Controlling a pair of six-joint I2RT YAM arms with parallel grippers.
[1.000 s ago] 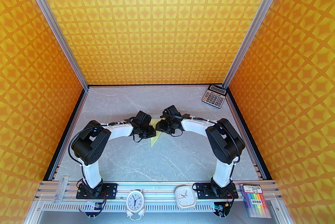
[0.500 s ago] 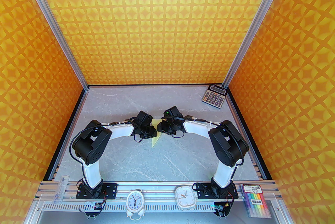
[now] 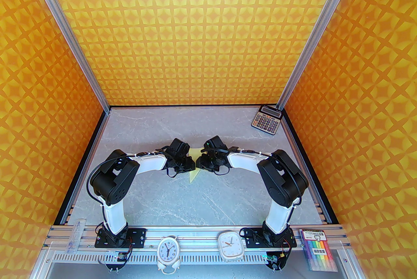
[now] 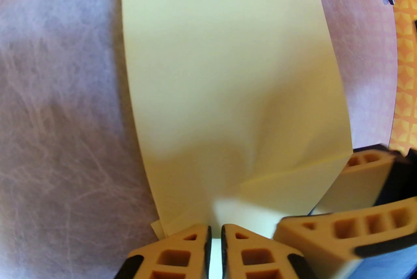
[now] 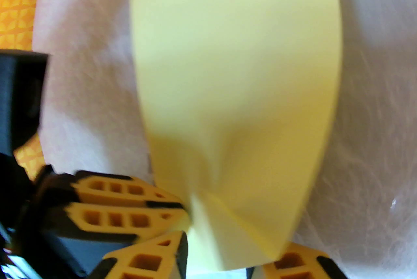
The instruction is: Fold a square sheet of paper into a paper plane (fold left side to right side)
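The sheet of paper (image 4: 228, 59) lies at the middle of the bench (image 3: 156, 199), between the two grippers and well clear of every edge. It is pale yellow, plain and unmarked, and doubled over: a lower layer peeps out beside the left gripper's pads and again at the far corner. Close to the fingers it bulges and puckers, with a sharp crease running from the pinch to its right edge. Farther off it lies smooth. From above, a narrow pale tip pokes toward the near edge from under the wrists.

The left gripper (image 4: 215, 235) has its tan pads pressed together on the sheet's near edge, with a sliver of paper between them. The right gripper (image 5: 234, 246) has its fingers apart, astride a raised fold at the same end.

The pack of markers (image 3: 318, 250), just off the bench's near right corner, carries a printed label too small to read. The round clock (image 3: 167, 251) shows numerals on its dial. The calculator (image 3: 266, 120), in the far right corner, has a mark above its display that is too small to make out.
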